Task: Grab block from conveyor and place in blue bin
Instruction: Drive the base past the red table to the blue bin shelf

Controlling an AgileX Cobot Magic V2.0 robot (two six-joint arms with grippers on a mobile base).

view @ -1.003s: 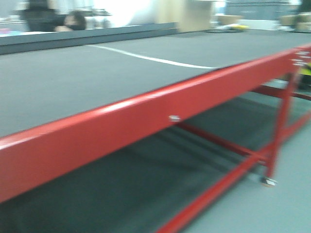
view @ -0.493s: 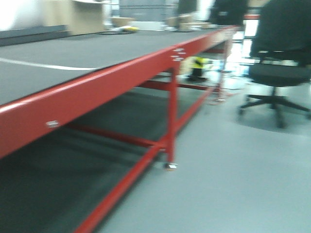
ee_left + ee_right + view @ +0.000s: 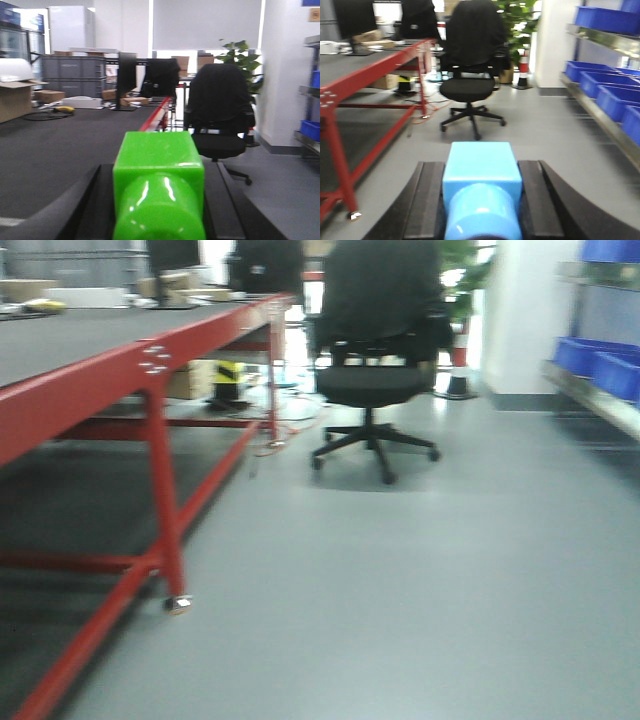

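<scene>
Already the grab looks done and the carry is under way: in the front view the conveyor (image 3: 60,345) lies off to the left, an office chair (image 3: 372,350) stands ahead and blue bins (image 3: 600,365) sit on a shelf (image 3: 600,408) at far right, whereas half a second ago the conveyor filled most of that view, so the base has swung right. At the left wrist, the left gripper (image 3: 159,167) is closed on a green block (image 3: 157,200). At the right wrist, the right gripper (image 3: 481,165) clamps a light blue block (image 3: 481,200) above the floor (image 3: 530,130), well apart from the bins, so placing is still to do.
</scene>
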